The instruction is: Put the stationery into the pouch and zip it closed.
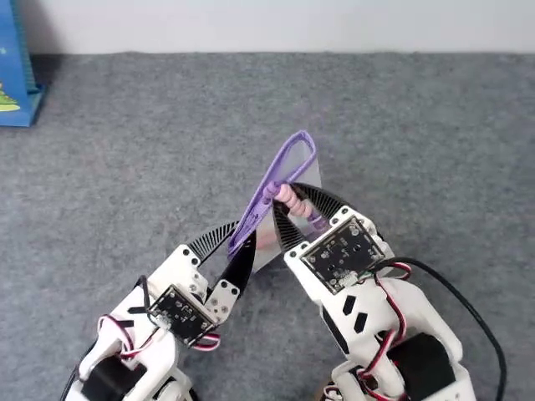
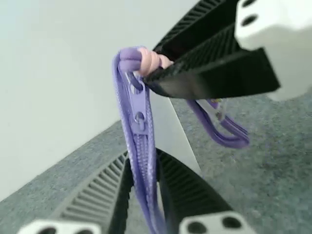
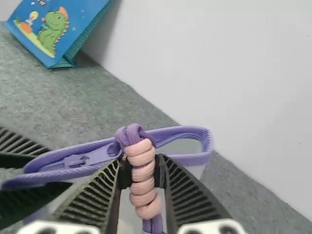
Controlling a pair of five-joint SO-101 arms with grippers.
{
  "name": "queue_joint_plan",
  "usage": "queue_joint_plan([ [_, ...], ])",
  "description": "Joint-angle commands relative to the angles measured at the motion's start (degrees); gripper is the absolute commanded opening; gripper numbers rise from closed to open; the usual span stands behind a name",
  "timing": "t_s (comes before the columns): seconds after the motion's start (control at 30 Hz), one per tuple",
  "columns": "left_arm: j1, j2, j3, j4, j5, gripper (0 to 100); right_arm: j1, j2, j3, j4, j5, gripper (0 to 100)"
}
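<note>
pouch (image 1: 259,200) aloft, left gripper (image 2: 144,168) pinching it, right gripper (image 3: 141,168) pinching pull (image 1: 289,197)

Pink cord (image 3: 142,191) of pouch (image 3: 181,131) in tool (image 3: 141,163)

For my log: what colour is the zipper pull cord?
Pink; the pull cord shows best in the right wrist view.

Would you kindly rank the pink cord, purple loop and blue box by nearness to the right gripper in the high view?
1. pink cord, in the right gripper
2. purple loop, just beyond
3. blue box, far left edge
</note>
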Motion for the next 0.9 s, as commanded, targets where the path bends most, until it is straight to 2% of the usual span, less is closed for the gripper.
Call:
queue_joint_plan([
  [0.0, 0.3, -0.1, -5.3, 7.6, -1.0, 1, 5.2, -0.1, 0.7, -5.1, -0.8, 0.9],
  [0.17, 0.3, -0.2, -7.2, 11.0, -1.1, 1, 9.1, 2.0, 1.3, -8.7, -0.8, 0.9],
  [0.57, 0.3, -0.2, -7.4, 13.8, -3.2, 1, 21.2, 20.4, 1.0, -24.7, -3.6, 0.9],
  [0.87, 0.3, -0.2, -7.4, 13.9, -3.2, 1, 24.9, 24.9, 1.0, -33.2, -3.7, 0.9],
])
